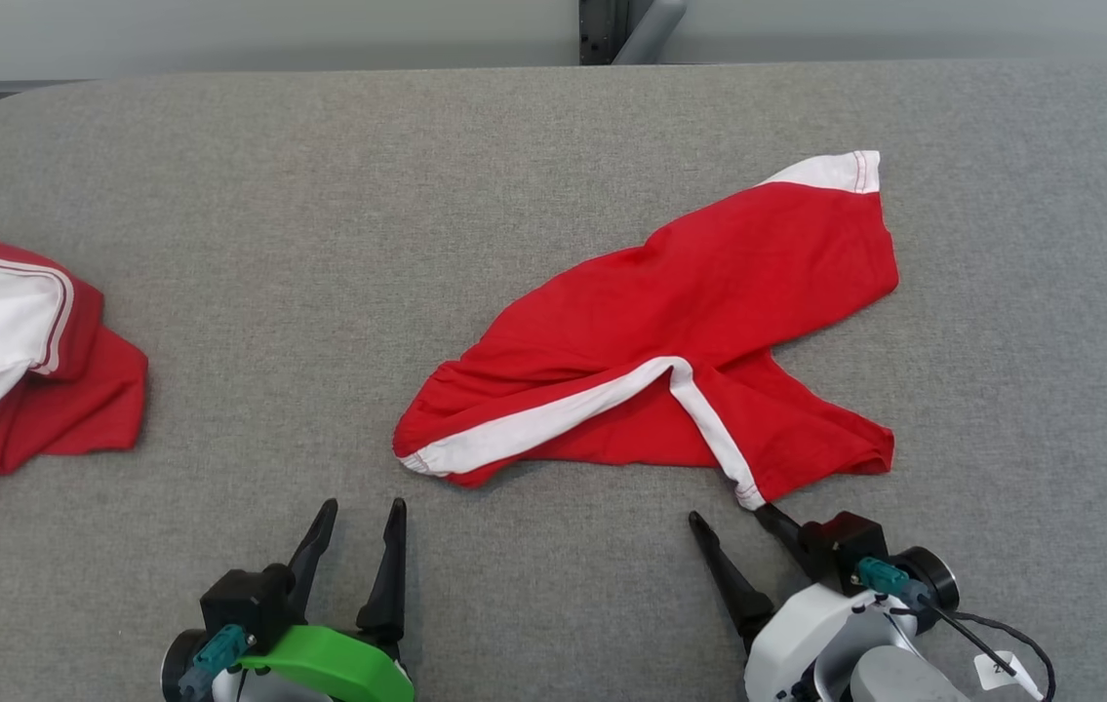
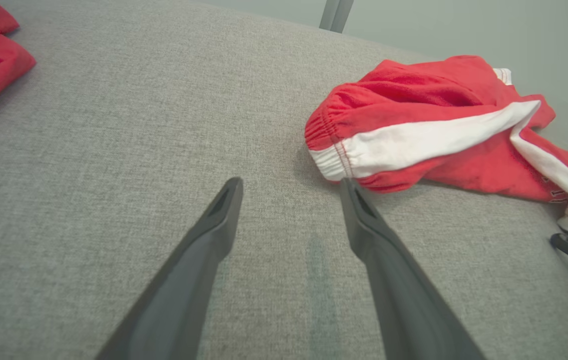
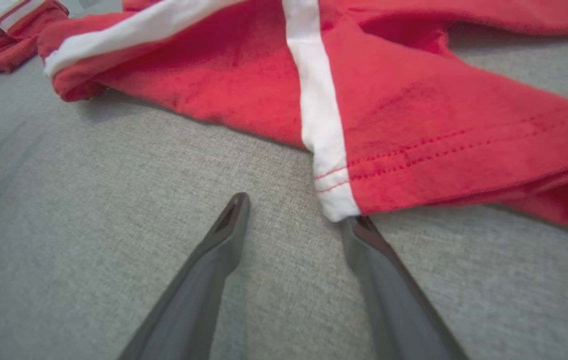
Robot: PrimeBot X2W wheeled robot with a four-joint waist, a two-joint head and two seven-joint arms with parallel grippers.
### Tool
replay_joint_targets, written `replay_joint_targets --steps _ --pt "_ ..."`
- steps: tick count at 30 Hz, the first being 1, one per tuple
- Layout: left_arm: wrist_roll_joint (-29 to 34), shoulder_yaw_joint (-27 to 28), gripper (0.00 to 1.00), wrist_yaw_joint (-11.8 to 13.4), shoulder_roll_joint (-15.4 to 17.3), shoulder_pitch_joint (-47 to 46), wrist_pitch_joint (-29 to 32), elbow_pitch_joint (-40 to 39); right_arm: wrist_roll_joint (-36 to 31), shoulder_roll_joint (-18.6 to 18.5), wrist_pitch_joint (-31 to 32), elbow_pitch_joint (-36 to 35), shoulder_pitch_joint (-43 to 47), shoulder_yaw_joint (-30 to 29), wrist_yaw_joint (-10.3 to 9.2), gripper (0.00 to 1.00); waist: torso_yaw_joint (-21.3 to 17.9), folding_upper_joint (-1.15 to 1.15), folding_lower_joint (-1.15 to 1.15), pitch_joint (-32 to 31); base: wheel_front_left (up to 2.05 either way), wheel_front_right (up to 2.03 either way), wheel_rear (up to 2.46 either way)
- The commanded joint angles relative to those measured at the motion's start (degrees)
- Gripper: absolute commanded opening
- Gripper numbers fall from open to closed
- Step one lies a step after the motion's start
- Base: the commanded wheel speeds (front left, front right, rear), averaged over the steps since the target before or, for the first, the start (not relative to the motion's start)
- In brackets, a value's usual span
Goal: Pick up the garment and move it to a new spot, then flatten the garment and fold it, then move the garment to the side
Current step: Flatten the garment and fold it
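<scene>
Head view, table: a grey cloth-covered table [image 1: 319,195] lies before me.
Head view, shorts: red shorts [image 1: 670,322] with white side stripes lie rumpled right of centre, with the waistband toward my left.
Head view, other cloth: a red and white garment [image 1: 7,361] is heaped at the left edge, well apart.
Head view, my left gripper [image 1: 364,507]: jaws wide, holding nothing, near the waistband.
Head view, my right gripper [image 1: 729,514]: jaws wide, one fingertip touching the white stripe's hem.
Head view, label: a white tag [image 1: 997,670] hangs by my right wrist cable, its mark too small to read.
Left wrist view: my left gripper [image 2: 291,184] is spread, one fingertip just beside the elastic waistband of the red shorts [image 2: 414,100]. Faint print near the hem is unreadable.
Right wrist view: my right gripper [image 3: 299,210] is spread over bare table, one fingertip meeting the stitched hem of the red shorts [image 3: 414,115].
</scene>
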Motion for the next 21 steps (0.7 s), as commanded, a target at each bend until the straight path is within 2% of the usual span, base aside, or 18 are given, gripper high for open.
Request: replay_joint_targets --steps 1,3,8,15,21 --pt "-0.4 -0.1 1.0 -0.1 0.2 -0.5 0.0 -0.1 -0.2 0.1 0.3 0.2 0.1 -0.6 0.0 0.84 0.2 0.0 0.0 0.1 0.0 0.0 0.0" --pt "-0.5 -0.1 1.0 -0.1 0.2 -0.4 0.0 0.0 -0.6 0.2 0.2 -0.6 0.6 -1.4 0.0 0.8 0.2 0.0 0.0 0.1 0.0 0.0 0.0" --pt "-0.6 -0.4 1.0 -0.1 0.2 -0.3 0.0 -0.1 -1.3 0.3 0.2 -2.9 2.4 -3.5 -0.01 1.0 -0.2 0.0 0.0 0.0 0.0 0.0 0.0" --pt "-0.6 -0.9 1.0 -0.1 0.2 -0.8 0.0 -0.1 -2.2 0.7 0.1 -6.1 4.1 -5.2 -0.01 1.0 -1.2 0.0 0.0 -0.2 0.0 0.0 0.0" --pt "-0.4 -1.2 1.0 -0.1 0.2 -1.0 0.0 0.1 -2.2 0.9 0.1 -6.2 3.3 -4.9 0.0 1.0 -1.3 0.0 0.0 -0.2 0.0 0.0 0.0"
